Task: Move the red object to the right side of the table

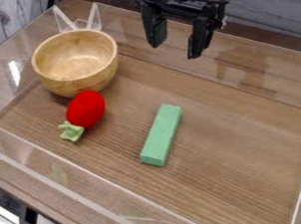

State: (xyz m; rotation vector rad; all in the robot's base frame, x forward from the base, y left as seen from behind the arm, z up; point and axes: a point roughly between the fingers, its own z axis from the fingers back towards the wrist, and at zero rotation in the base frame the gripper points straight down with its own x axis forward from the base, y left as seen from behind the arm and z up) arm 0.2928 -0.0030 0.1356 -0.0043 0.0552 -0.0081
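Note:
The red object (86, 109), a small strawberry-like toy with a light green stem at its lower left, lies on the table (226, 167) just in front of a wooden bowl. My gripper (175, 44) hangs above the far middle of the table, pointing down, its black fingers (198, 39) spread apart with nothing between them. It is well up and to the right of the red toy, not touching anything.
A round wooden bowl (75, 61) stands at the back left, close to the red toy. A long green block (161, 135) lies at the table's middle. Low transparent walls (67, 192) border the tabletop on all sides.

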